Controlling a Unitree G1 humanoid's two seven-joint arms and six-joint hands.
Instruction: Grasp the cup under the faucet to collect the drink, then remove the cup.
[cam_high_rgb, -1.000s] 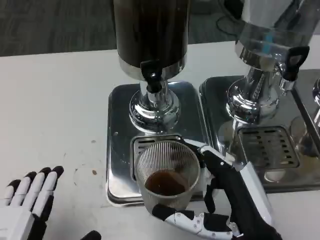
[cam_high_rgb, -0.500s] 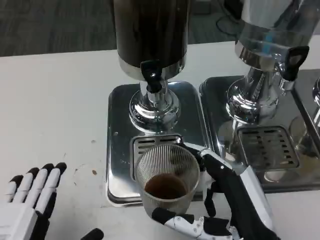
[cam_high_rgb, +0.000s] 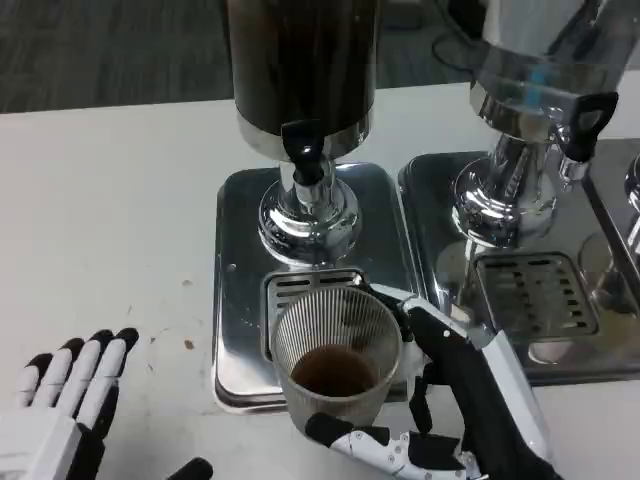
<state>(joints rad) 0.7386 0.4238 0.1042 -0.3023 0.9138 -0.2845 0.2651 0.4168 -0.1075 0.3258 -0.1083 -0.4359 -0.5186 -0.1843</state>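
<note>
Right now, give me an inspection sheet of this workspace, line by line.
Surface: white table, a few small dark spots by the left hand.
Job's things: ribbed clear cup holding dark drink, held above the front edge of the drip tray.
Clutter: second dispenser with its own tray.
Hands: right hand grips the cup; left hand is held above the table, fingers apart.
Cables: a black cord on the floor beyond the table.
Surroundings: grey floor beyond the table.
</note>
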